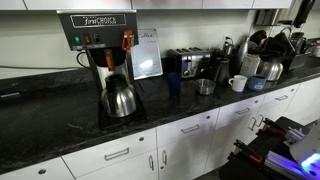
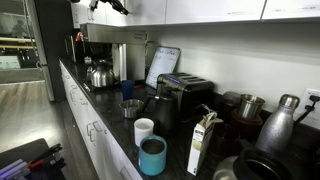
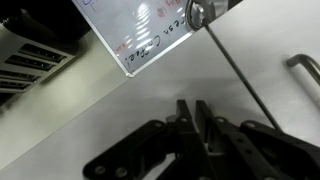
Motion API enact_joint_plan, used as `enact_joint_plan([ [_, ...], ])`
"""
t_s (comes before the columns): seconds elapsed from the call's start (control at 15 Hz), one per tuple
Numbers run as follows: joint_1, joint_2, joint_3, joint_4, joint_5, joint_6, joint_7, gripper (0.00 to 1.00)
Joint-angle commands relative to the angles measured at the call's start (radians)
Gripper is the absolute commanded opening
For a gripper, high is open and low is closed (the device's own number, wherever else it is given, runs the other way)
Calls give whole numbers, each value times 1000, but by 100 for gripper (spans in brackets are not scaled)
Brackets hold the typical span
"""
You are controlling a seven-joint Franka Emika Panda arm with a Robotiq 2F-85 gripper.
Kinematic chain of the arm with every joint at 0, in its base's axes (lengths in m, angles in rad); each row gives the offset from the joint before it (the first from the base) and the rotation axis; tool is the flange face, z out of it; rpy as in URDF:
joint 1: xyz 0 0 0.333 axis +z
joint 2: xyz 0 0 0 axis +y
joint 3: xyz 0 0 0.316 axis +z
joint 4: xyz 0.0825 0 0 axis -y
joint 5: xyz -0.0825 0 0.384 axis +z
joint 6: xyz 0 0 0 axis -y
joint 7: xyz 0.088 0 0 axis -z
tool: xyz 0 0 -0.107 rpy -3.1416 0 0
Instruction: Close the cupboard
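Black kitchen countertop (image 1: pixel 50 125), coffee maker (image 1: pixel 100 45) at its back edge; above, the gripper (image 3: pixel 193 108), clenched empty, faces a white cupboard door (image 3: pixel 120 110).

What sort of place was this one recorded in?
Probably an office kitchenette or break room: a commercial coffee brewer, a toaster and a white mug stand on a dark countertop over white cabinets.

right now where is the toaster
In both exterior views the toaster sits at the back of the black counter, right beside the framed sign, with the coffee maker on the sign's other side.
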Motion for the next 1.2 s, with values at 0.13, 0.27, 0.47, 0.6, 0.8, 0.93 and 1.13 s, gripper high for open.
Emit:
enact_joint_plan([
  [0.13,62,-8,-33,8,-9,-58,-22,43],
  [0.27,50,-44,-8,-37,4,-68,-35,47],
  [0.47,62,-114,8,-108,11,-77,-61,65],
  [0.6,77,-161,8,-142,28,-87,-87,81],
  [0.8,79,-144,16,-114,14,-90,-70,78],
  [0.93,77,-151,16,-128,14,-90,-71,81],
  [1.13,77,-149,15,-131,14,-90,-71,81],
])
